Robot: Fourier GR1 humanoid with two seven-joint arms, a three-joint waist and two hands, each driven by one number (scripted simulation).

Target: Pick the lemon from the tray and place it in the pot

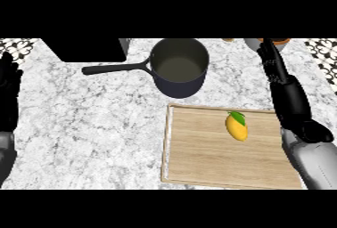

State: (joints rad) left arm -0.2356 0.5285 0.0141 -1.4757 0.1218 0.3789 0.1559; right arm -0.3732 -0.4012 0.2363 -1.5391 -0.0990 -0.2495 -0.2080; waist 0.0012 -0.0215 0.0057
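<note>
Lemon (237,126) lies untouched on tray (197,156); pot (179,67) stands empty beyond. Right robot hand (271,55) extended, fingers straight, holding nothing. Left robot hand (9,84) rests spread at edge.

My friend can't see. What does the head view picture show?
A yellow lemon lies on a wooden tray, near a dark pot on the speckled counter. The right hand stretches past the tray; the left hand rests open at the left edge.
</note>
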